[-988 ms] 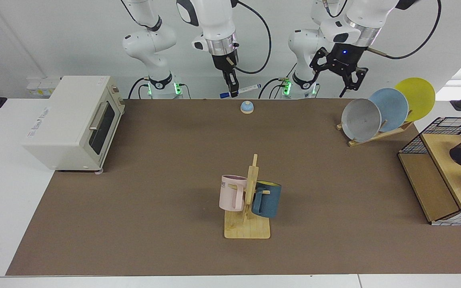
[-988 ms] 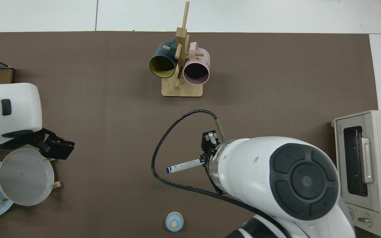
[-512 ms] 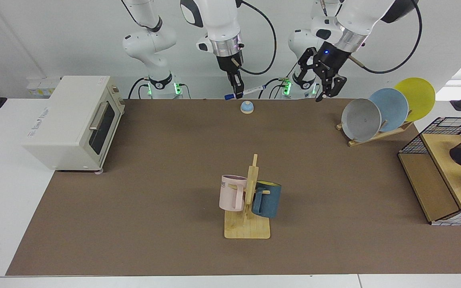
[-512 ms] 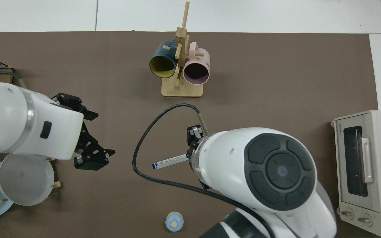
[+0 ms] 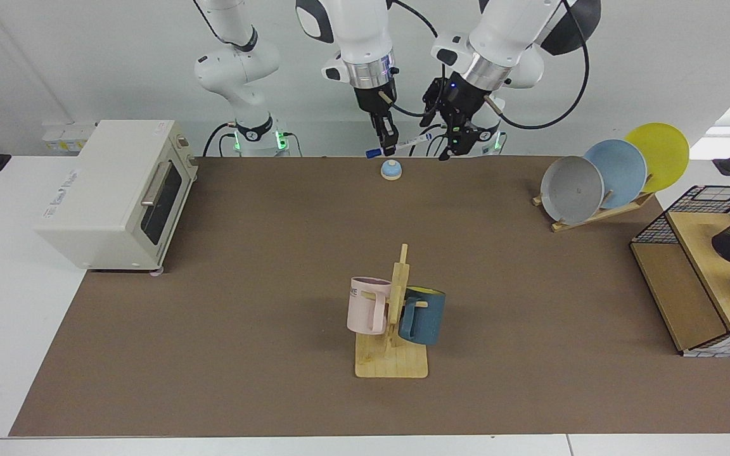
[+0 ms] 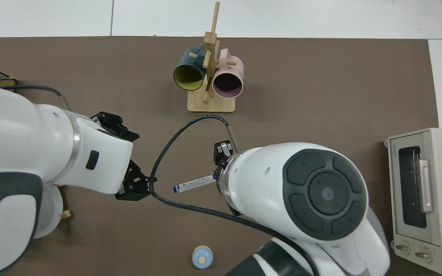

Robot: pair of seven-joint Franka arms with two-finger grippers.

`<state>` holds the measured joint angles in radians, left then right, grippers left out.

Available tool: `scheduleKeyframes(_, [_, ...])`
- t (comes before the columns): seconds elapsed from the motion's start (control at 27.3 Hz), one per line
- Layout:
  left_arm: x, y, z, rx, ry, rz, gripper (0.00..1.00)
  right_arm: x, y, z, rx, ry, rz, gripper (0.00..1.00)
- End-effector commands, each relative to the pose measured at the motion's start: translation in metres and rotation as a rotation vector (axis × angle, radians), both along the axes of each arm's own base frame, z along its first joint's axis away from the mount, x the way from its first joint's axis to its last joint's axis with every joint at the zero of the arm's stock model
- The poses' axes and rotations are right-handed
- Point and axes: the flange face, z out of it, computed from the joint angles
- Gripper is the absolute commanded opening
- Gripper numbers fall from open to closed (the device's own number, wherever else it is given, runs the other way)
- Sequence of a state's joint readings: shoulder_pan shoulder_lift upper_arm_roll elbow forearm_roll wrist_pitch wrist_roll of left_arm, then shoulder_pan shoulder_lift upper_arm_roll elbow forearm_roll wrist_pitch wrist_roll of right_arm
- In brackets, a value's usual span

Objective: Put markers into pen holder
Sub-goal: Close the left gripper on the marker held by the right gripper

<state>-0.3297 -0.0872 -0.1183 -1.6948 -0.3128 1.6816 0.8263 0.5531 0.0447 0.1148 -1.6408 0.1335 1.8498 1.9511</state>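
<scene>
Above open mat, right tool (image 5: 388, 147) grips marker (image 5: 410, 142).

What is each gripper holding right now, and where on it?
Right gripper grips the marker near one end; left gripper holds nothing.

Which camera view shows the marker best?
The top view: the marker lies clear against the brown mat, its free end bare and the other end in the right gripper. In the facing view it is small and foreshortened between that gripper and the open left gripper.
</scene>
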Motion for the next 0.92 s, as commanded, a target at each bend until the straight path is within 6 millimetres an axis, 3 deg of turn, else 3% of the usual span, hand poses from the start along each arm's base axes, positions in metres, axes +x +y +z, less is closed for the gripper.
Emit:
scheduleKeyframes(0.0, [-0.011,-0.019,-0.014,-0.022,-0.001,0.006,0.9,0.006,0.004,0.001,-0.005,-0.006,-0.031,0.0])
scheduleKeyframes(0.33, [-0.018,-0.036,-0.034,-0.018,0.004,-0.002,0.83,0.006,0.003,0.002,-0.008,-0.001,-0.031,0.0])
scheduleKeyframes(0.51, [-0.019,-0.037,-0.035,-0.016,0.006,-0.005,0.69,0.007,0.002,0.002,-0.008,-0.001,-0.034,0.0])
scheduleKeyframes(0.88, [-0.025,-0.045,-0.035,-0.011,0.013,-0.024,0.65,0.01,0.002,0.002,-0.006,-0.001,-0.037,0.0])
